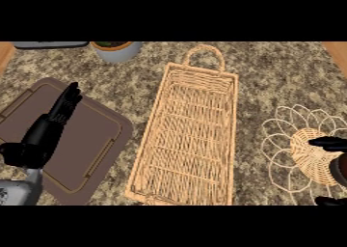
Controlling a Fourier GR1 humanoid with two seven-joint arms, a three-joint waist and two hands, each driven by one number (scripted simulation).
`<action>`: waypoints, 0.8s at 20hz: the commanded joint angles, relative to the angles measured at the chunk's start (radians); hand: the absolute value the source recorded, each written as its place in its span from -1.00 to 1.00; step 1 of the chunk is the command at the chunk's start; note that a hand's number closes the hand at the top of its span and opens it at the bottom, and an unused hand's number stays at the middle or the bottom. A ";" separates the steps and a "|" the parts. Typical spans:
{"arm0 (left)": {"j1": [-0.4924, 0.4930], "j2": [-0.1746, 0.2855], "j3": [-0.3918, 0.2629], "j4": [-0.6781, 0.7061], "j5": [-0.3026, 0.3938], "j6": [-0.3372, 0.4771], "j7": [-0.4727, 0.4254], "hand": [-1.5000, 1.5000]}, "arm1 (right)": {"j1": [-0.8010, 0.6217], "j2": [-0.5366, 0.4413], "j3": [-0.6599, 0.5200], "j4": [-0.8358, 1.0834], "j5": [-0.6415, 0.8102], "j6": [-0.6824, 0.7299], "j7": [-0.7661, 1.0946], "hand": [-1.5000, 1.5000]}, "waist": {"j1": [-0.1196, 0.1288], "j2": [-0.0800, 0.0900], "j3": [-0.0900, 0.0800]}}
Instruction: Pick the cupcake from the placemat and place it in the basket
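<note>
The long woven basket [187, 140] lies lengthwise down the middle of the speckled stone desk [276, 77], its loop handle at the far end, with nothing in it.

To the right of the basket, just beside it, lies the round woven placemat [308, 154] with a ring of looped petals. The cupcake [346, 169] shows only as a dark brown round shape at the placemat's side away from the basket, cut off by the view's edge. The right robot hand [333, 143] curls round it — one dark finger above it and the thumb below — but the hand is open, not gripping the cupcake. Whether the cupcake rests on the mat or is lifted cannot be told.

To the left of the basket lies a brown mat [98, 140] with rounded corners. The left robot hand [52, 125] is over it, open, its fingers straight and pointing away from the robot.

Beyond the basket's far left corner stands a pale pot [118, 50] — and further left, a grey object [52, 44] cut off by the view's top.
</note>
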 commanded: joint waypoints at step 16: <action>0.009 -0.033 -0.036 -0.077 -0.031 -0.001 0.053 0.00 | 0.247 -0.581 -0.480 -0.135 0.243 0.129 0.240 -1.00 | 0.020 0.002 -0.005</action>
